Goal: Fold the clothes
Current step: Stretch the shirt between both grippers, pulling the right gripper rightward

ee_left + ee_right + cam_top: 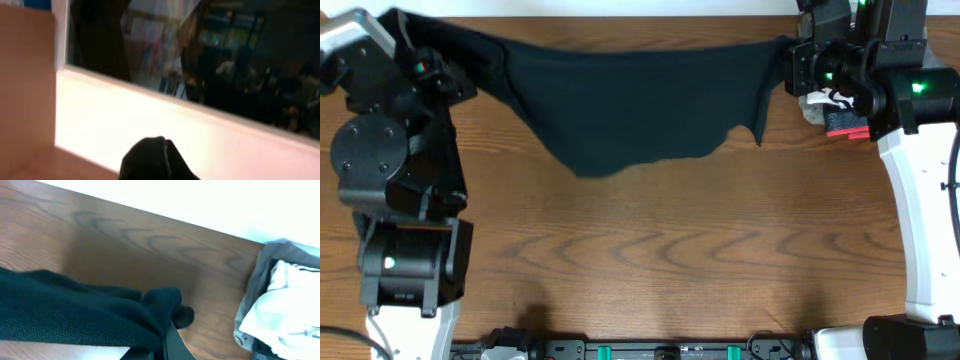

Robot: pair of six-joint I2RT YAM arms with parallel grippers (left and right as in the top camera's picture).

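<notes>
The black T-shirt is stretched between both arms, over the far side of the table. The left claw and right claw each pinch an end tight (cloth partly hides the fingers). Lower both together, evenly, so it lands flat.

T-shirt along table far edge; folded garments at R end.

Overhead top-down; wrist views near shared T-shirt

left wrist view: blurred | both jaws: partly hidden in T-shirt | folded garments: cut by edge
</notes>
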